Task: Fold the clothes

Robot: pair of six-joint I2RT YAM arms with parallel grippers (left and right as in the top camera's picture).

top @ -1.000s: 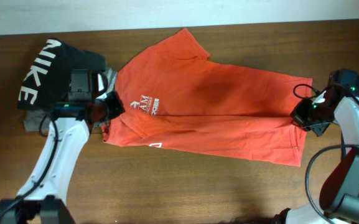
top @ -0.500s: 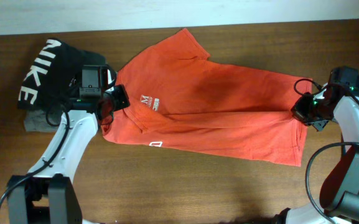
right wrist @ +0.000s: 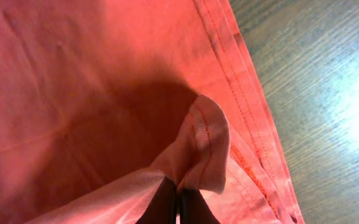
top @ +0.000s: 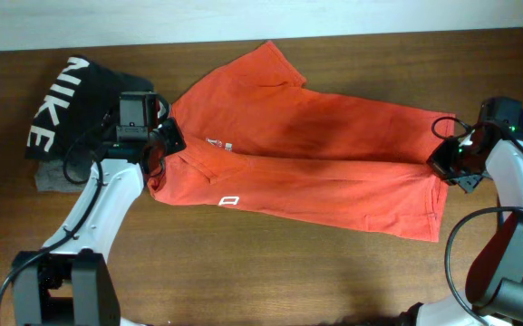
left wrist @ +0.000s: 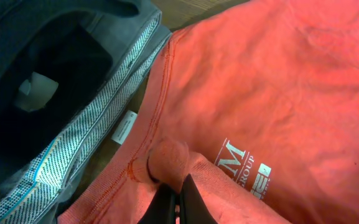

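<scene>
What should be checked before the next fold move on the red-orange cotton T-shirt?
1. Left gripper shut on the red-orange short-sleeved cotton T-shirt near its collar: ok.
2. Right gripper shut on the hem end: ok.
3. Only red fabric in both pinches: ok.
4. Black garment with white NIKE letters apart from the collar: cannot tell, they lie close.
5. Shirt wholly on the brown wooden table: ok.

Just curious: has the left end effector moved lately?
Yes, the left end effector went toward the wooden table's far edge, folding the red-orange cotton T-shirt.
</scene>
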